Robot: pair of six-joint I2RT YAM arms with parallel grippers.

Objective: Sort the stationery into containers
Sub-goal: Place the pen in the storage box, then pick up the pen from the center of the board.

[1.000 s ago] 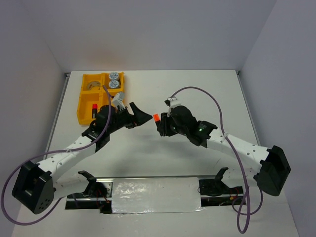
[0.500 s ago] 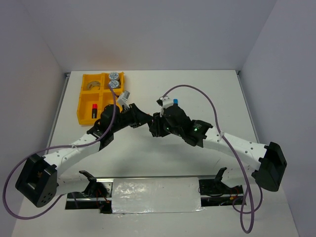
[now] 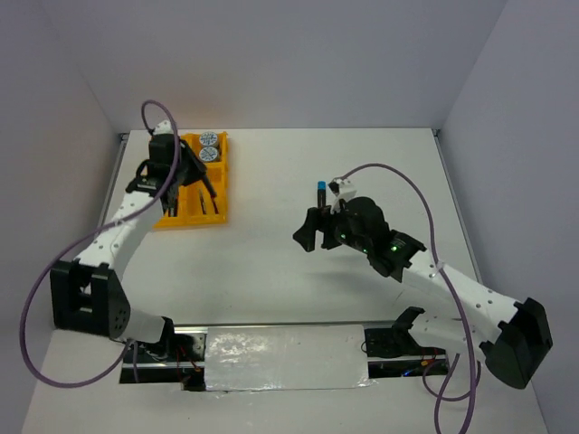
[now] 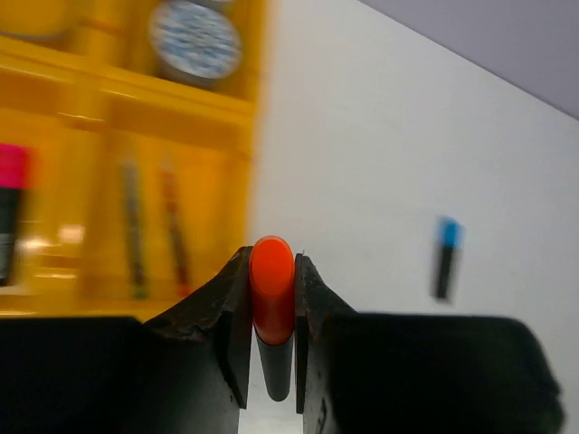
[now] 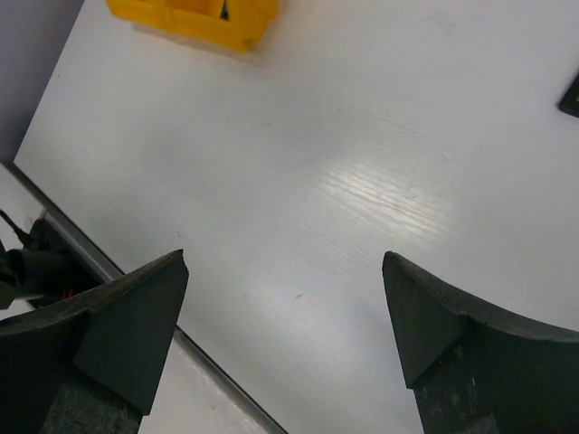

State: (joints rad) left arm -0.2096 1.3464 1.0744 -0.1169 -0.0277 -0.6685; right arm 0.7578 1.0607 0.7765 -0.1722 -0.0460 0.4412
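The yellow tray (image 3: 193,220) sits at the far left of the white bench (image 3: 271,271). It is divided into four compartments, and the left arm reaches over its left half. In the far-right compartment lie two blue-white patterned tape rolls (image 3: 209,140), one behind the other. The left wrist view is blurred. It shows a black highlighter with a pink cap (image 4: 11,203) in the near-left compartment. In the near-right compartment are two thin pens side by side, one greyish-teal (image 4: 134,226) and one red (image 4: 172,226).

The left fingers (image 4: 233,312) are nearly closed, pinching a black-bodied highlighter with a bright orange cap (image 4: 271,285). Its body points out of the grip. It is held in the air by the tray's right edge, not in any compartment.

Well to the right, on bare bench, rests a third highlighter (image 3: 320,193), black with a blue cap at its far end.

Just on the near side of it, the right fingers (image 5: 136,312) stand spread wide. They hold nothing and hang over bare bench.
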